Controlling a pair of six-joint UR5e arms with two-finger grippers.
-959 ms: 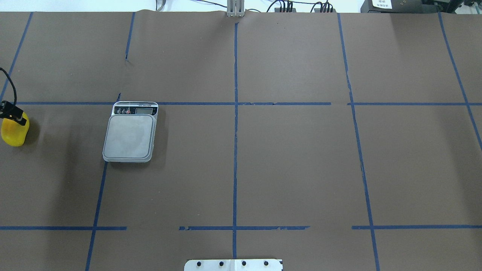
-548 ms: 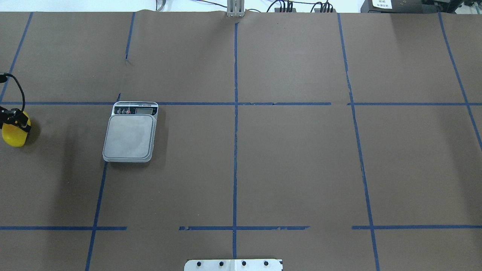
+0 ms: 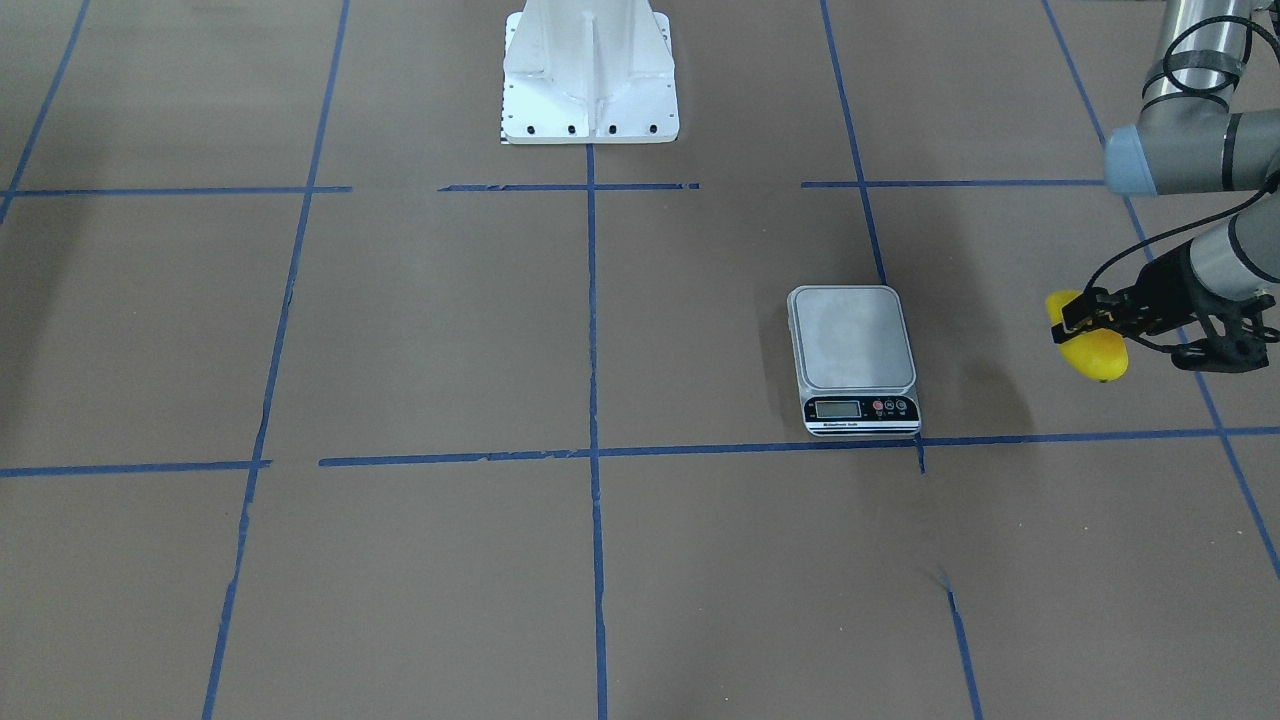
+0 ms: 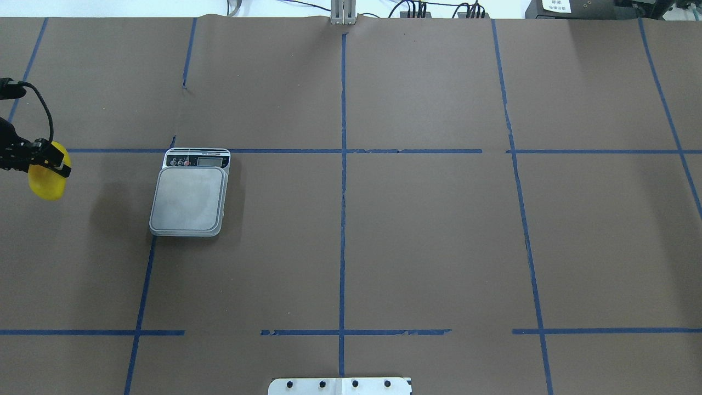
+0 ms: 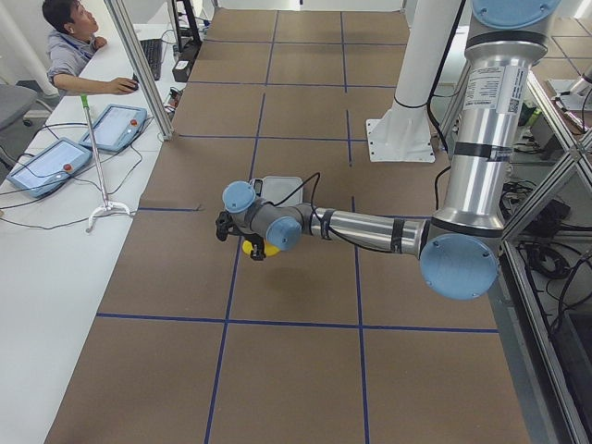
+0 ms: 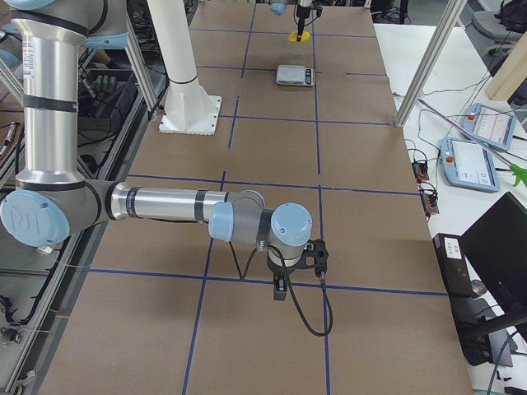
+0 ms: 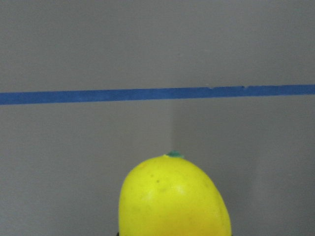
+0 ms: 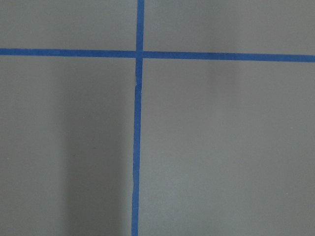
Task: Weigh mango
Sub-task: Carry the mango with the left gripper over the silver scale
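Observation:
The mango [image 4: 47, 184] is bright yellow and hangs in my left gripper [image 4: 52, 161], which is shut on its upper part, above the brown table at the far left. In the front-facing view the mango [image 3: 1094, 350] and the left gripper [image 3: 1070, 318] are right of the kitchen scale [image 3: 852, 340], apart from it. The scale [image 4: 189, 198] has a bare grey platform, with its display on the far side. The left wrist view shows the mango's tip [image 7: 174, 196] over the table. My right gripper [image 6: 292, 278] shows only in the exterior right view, low over the table; I cannot tell its state.
Blue tape lines [image 4: 343, 164] divide the brown table cover. The robot's white base [image 3: 590, 80] stands at the table's near middle edge. An operator [image 5: 74, 42] sits beyond the table's far side, with tablets [image 5: 46, 165] on a white desk.
My left gripper has lifted the mango and carried it to the right, toward the scale, and a little farther from the robot. The scale has not moved.

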